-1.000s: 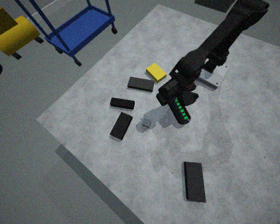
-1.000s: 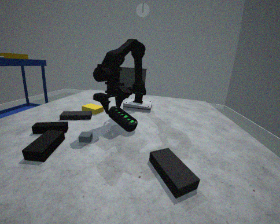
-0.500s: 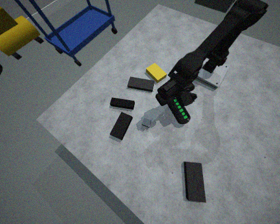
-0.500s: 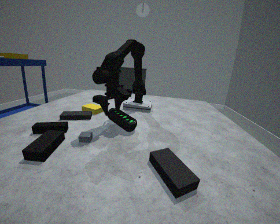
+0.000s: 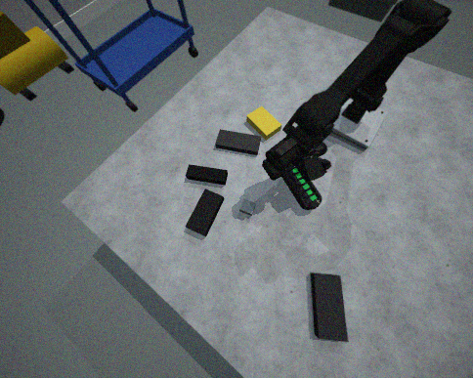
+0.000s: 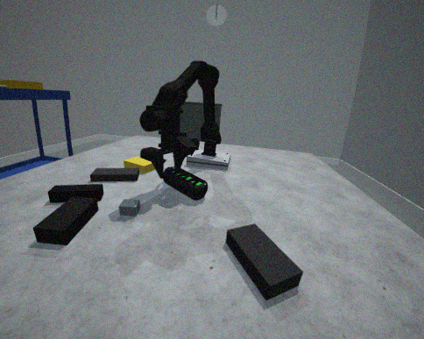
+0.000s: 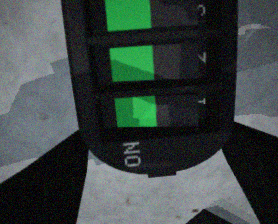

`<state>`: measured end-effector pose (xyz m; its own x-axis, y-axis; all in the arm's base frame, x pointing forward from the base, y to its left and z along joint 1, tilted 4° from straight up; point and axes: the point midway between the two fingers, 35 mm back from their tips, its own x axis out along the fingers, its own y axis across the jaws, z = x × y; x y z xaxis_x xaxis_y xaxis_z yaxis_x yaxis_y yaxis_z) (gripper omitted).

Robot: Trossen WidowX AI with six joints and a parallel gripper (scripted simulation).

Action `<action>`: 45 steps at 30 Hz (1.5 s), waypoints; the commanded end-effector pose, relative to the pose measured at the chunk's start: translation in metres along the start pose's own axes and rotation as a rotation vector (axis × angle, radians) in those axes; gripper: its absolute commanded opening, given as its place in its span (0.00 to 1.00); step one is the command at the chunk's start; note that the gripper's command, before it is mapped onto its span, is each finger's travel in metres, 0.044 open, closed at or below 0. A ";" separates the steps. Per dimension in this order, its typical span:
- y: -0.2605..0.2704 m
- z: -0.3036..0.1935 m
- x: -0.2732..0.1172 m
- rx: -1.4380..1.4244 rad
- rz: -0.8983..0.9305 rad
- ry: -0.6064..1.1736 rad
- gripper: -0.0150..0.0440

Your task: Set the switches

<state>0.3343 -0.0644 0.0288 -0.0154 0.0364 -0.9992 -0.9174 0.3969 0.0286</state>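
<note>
So I've got the dark grey plastic controller unit pinched in the black gripper, one finger on each long side, and it's tilted over the pale mottled bench, switches facing up, green showing on all six. Near the unit there's a small grey block. A yellow block is near it too, and a long dark block lies well apart from it. Can see the ON label from here, folks.
</note>
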 end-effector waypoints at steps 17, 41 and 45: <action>0.001 0.003 0.015 -0.011 0.004 -0.007 0.82; -0.001 0.023 0.000 -0.002 0.003 -0.002 1.00; 0.001 0.060 -0.026 -0.002 0.003 -0.005 1.00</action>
<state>0.3519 -0.0291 0.0424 -0.0154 0.0381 -0.9992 -0.9178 0.3960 0.0293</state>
